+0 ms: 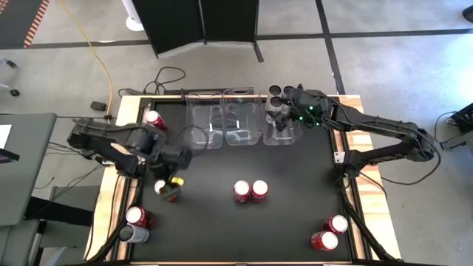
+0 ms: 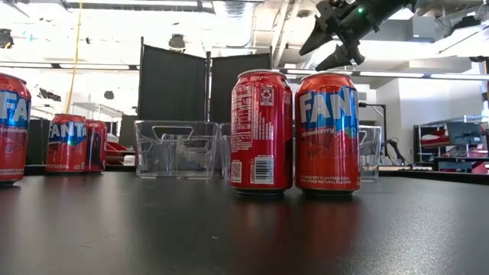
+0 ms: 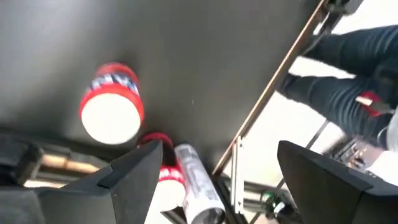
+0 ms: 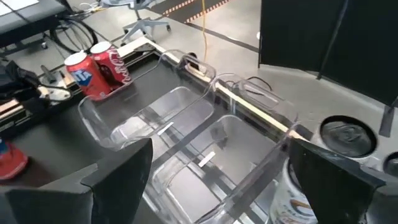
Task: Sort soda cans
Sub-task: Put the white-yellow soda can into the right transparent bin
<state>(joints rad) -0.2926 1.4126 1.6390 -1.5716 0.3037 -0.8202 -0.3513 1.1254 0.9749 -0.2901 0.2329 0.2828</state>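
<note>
**Cans scattered over the mat, both grippers empty**

A pair of red cans [image 1: 250,191] stands touching at the middle of the high view; in the low view they fill the centre, labels reading Fanta strawberry. Lower right, two more red cans [image 1: 329,231] stand close together by the table edge. Lower left, a red can [image 1: 137,216] stands just above a silver-grey can [image 1: 133,234]. Another red can [image 1: 154,120] stands at the upper left, near the leftmost clear bin [image 1: 205,118]. One can [image 1: 168,189] stands just below the left gripper [image 1: 179,166], outside its fingers. In the left wrist view those fingers [image 3: 134,180] are spread wide with nothing between them, three cans lying beyond them on the black table [image 1: 295,207].

The right gripper [image 1: 284,111] hangs over the rightmost bin [image 1: 279,133], upper centre-right. Its fingers [image 4: 121,180] are wide apart and empty; dark-topped cans [image 1: 278,91] stand inside the rightmost bin, beside it.
</note>
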